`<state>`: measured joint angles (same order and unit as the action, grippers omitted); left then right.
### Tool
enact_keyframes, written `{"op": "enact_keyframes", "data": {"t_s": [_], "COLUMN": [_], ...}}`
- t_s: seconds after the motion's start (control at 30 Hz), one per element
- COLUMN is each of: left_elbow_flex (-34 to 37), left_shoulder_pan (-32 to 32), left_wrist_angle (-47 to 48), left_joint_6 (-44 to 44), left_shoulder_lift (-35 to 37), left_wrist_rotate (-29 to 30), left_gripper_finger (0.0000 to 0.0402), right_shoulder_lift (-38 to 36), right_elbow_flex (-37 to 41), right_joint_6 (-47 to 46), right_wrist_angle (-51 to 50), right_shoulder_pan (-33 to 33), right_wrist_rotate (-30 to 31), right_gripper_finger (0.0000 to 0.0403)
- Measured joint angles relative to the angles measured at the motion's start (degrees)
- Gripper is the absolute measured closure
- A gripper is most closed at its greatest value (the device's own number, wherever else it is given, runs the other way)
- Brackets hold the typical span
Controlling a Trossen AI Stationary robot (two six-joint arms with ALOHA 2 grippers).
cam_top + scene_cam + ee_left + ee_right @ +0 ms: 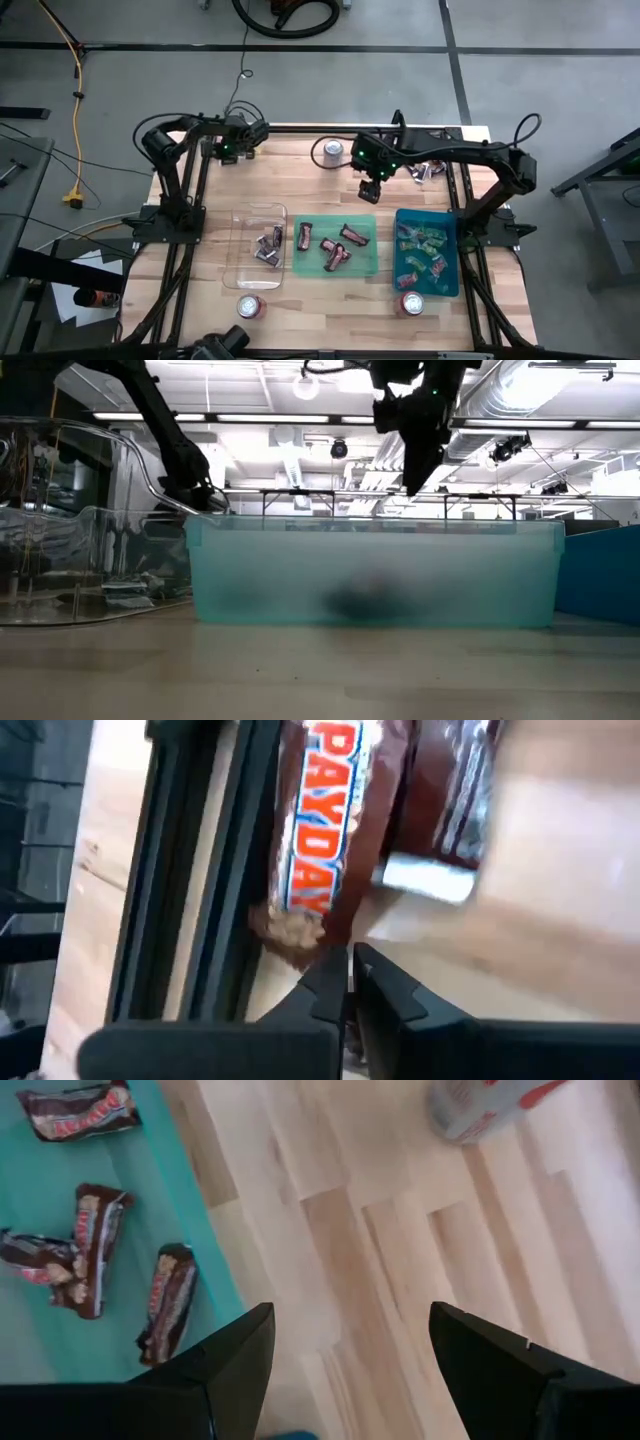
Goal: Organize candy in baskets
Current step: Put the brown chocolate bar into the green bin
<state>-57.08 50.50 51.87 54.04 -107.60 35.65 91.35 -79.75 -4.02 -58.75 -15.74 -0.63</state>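
While the left end effector [348, 982] sits at the far-left corner of the light wooden surface [300, 300] with fingers pressed together, a maroon-brown PayDay candy bar [318, 830] lies just ahead of its tips; whether it's pinched, can't tell. Right end effector [370, 190] hovers spread wide, with the translucent green plastic basket [370, 268] of maroon bars just beside and below it.
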Motion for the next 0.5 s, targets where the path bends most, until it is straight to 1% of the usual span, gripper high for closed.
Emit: {"op": "enact_keyframes", "data": {"t_s": [0.13, 0.33, 0.4, 0.5], "left_elbow_flex": [0.76, 0.82, 1.42, 2.5], "left_shoulder_pan": [0.46, 0.48, 0.89, 1.24], "left_wrist_angle": [1.08, 0.78, -2.47, -3.22], "left_joint_6": [-3.19, -8.25, -8.94, -8.74], "left_shoulder_lift": [5.23, 17.89, 19.65, 18.44], "left_wrist_rotate": [-0.85, 0.7, -0.2, 0.5], "left_gripper_finger": [0.04, 0.0401, 0.0401, 0.0401], "right_shoulder_lift": [-1.06, -1.4, -1.4, -1.4], "right_elbow_flex": [0.0, 0.0, 0.0, 0.0], "right_joint_6": [0.51, 2.82, 3.17, 3.46], "right_wrist_angle": [0.59, 3.96, 6.04, 9.47], "right_shoulder_pan": [1.21, 1.12, 0.68, -0.11], "right_wrist_rotate": [2.46, 2.54, 2.57, 2.52], "right_gripper_finger": [0.0142, 0.0142, 0.0142, 0.0142]}}
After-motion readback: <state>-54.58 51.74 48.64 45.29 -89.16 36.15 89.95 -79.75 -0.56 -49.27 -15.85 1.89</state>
